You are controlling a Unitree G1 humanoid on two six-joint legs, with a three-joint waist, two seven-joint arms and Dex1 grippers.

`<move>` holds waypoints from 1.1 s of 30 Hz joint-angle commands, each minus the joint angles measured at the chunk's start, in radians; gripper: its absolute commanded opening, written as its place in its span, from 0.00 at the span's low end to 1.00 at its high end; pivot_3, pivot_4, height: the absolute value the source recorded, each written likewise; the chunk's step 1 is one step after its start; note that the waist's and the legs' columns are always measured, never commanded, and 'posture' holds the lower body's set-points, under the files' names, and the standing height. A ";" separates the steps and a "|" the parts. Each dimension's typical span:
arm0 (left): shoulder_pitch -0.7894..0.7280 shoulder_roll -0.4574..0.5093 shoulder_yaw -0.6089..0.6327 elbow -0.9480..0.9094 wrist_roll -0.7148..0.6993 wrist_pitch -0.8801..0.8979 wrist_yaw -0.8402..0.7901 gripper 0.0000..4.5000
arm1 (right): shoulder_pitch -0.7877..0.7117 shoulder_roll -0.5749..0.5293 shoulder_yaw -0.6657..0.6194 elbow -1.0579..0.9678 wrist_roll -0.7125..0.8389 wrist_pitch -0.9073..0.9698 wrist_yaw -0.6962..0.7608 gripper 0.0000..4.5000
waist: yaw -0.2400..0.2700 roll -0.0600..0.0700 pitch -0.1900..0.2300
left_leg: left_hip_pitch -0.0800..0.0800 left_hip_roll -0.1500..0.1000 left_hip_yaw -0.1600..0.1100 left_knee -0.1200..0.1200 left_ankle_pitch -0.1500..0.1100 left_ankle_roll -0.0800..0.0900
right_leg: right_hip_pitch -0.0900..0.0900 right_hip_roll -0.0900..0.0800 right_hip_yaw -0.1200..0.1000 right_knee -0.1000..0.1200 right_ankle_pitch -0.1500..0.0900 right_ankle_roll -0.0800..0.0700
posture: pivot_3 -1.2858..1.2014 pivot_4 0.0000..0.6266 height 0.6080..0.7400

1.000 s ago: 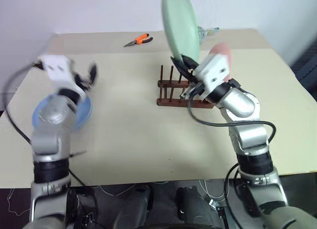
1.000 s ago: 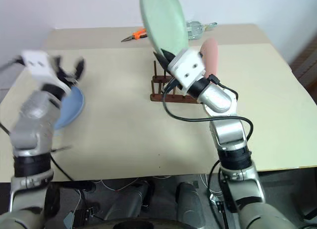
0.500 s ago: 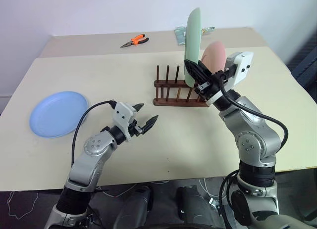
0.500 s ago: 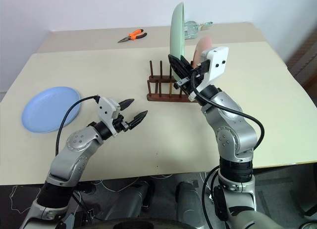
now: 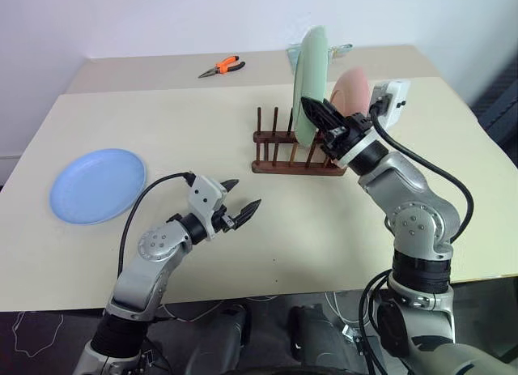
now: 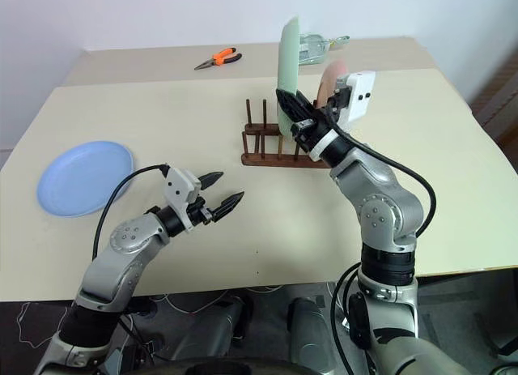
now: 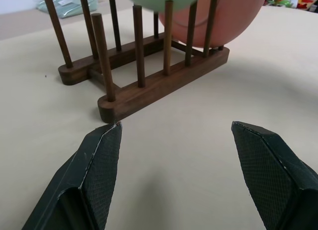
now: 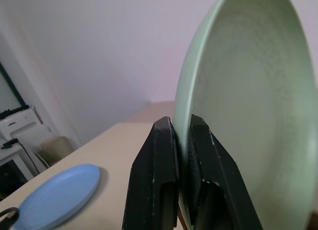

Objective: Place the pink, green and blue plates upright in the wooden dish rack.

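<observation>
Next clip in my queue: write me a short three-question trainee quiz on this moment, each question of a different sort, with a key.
1. True or false: the right gripper is shut on the rim of the green plate.
2. Which plate already stands in the wooden dish rack? A. blue B. pink C. none
3. Fill in: the blue plate lies ____ on the table, apart from the open left gripper.

Key
1. True. The green plate is held upright over the rack's pegs.
2. B. The pink plate stands at the rack's far end, beyond the green one.
3. Flat.
</observation>
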 commanded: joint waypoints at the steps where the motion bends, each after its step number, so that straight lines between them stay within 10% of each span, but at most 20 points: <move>1: -0.006 0.001 0.001 -0.044 0.002 -0.002 -0.009 0.80 | -0.046 -0.017 -0.030 0.035 0.030 0.028 -0.019 0.00 | -0.001 0.000 0.000 | 0.000 0.000 0.000 0.000 0.000 0.000 | 0.000 0.000 0.000 0.000 0.000 0.000 | 0.52 0.24 0.91; 5: -0.007 0.004 0.001 -0.044 0.006 0.002 -0.012 0.80 | -0.065 -0.041 -0.022 0.072 0.019 0.054 -0.017 0.00 | -0.001 0.000 0.000 | 0.000 0.000 0.000 0.000 0.000 0.000 | 0.000 0.000 0.000 0.000 0.000 0.000 | 0.52 0.24 0.91; 14: -0.003 -0.005 0.011 -0.043 0.001 0.010 -0.011 1.00 | -0.098 -0.087 0.043 0.067 -0.113 -0.054 0.015 0.89 | 0.001 0.001 0.000 | 0.000 0.000 0.000 0.000 0.000 0.000 | 0.000 0.000 0.000 0.000 0.000 0.000 | 0.52 0.24 0.91; 26: -0.057 -0.063 0.151 0.000 -0.023 0.045 0.120 1.00 | -0.218 -0.275 0.190 0.077 -0.481 -0.362 0.096 0.89 | 0.003 0.001 0.000 | 0.000 0.000 0.000 0.000 0.000 0.000 | 0.000 0.000 -0.001 0.000 0.000 0.000 | 0.52 0.24 0.91; 33: -0.173 -0.082 0.448 0.112 0.131 0.191 0.577 1.00 | -0.231 -0.356 0.405 0.005 -0.611 -0.532 0.351 1.00 | -0.004 0.000 0.000 | 0.000 0.001 0.000 0.000 0.000 0.000 | 0.000 0.001 -0.001 0.000 0.000 0.000 | 0.52 0.24 0.91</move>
